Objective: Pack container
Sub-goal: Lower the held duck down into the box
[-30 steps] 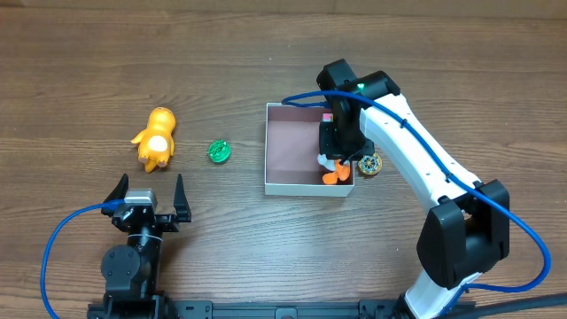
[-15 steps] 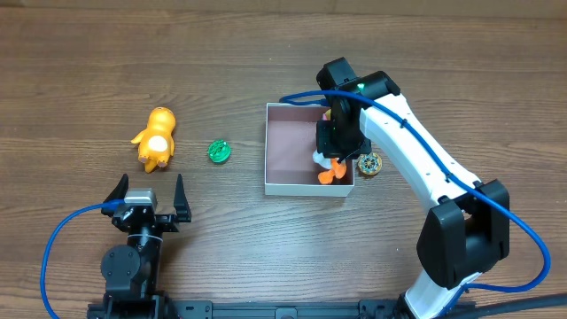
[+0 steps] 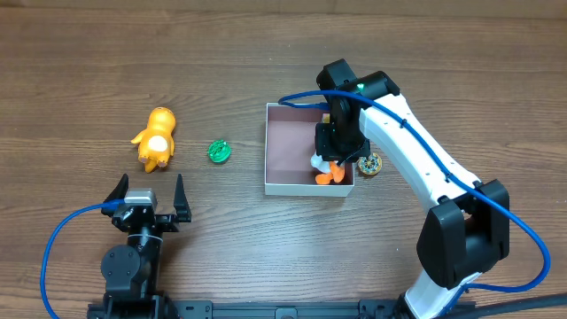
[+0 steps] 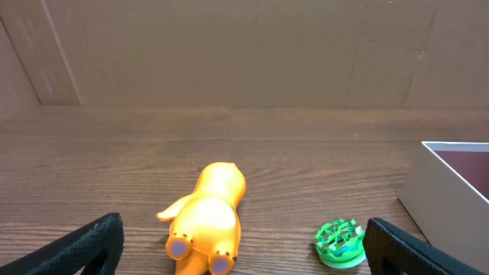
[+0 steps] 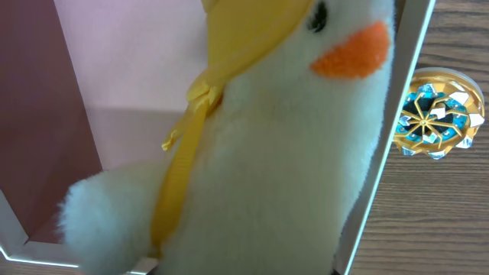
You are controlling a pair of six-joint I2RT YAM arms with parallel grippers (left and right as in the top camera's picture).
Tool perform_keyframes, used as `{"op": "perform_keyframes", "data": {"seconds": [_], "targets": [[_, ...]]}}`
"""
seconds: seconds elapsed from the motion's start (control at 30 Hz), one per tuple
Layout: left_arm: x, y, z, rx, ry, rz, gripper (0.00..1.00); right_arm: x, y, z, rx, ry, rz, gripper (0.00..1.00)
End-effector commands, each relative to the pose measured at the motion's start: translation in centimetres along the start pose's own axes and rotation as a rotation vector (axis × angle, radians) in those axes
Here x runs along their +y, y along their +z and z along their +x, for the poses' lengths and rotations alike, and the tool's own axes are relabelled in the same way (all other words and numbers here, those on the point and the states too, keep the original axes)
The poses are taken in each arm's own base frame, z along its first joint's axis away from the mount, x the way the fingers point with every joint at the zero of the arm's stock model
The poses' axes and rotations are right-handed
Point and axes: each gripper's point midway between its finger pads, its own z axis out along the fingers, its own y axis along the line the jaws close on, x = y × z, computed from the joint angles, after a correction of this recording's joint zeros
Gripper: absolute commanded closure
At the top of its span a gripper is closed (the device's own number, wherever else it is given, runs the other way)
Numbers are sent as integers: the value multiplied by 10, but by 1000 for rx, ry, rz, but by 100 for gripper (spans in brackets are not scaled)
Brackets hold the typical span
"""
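- Container [image 3: 288,146] at mid-table, its pink floor mostly bare, so there is room for more toys.
- Our right gripper [image 3: 335,146] clamps a white plush duck [image 5: 290,153] low inside the container's right wall, seemingly to set it down there.
- Our left gripper [image 3: 150,188] rests with its claw spread wide and empty, near the orange toy [image 3: 156,137] and green spinning top [image 3: 219,151] — likely the next picks.

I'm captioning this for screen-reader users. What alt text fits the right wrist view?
A white plush duck with an orange beak and yellow ribbon fills the frame, against the pink inside of the container. Beyond its white rim, a gold-and-blue spinning top lies on the wooden table.
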Motion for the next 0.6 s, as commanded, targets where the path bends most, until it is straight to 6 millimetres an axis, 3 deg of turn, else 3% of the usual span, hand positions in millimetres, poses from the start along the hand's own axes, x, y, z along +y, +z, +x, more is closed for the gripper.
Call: {"op": "perform_keyframes", "data": {"seconds": [0.0,0.3,0.57], "targets": [[2,0,0,-3,22,-12,0,1,-1,2,-1,37,-2,80],[2,0,0,-3,22,-12,0,-4,20,14,44,109,8,79],[2,0,0,-3,22,-12,0,-1,20,8,19,125,-6,75]]}}
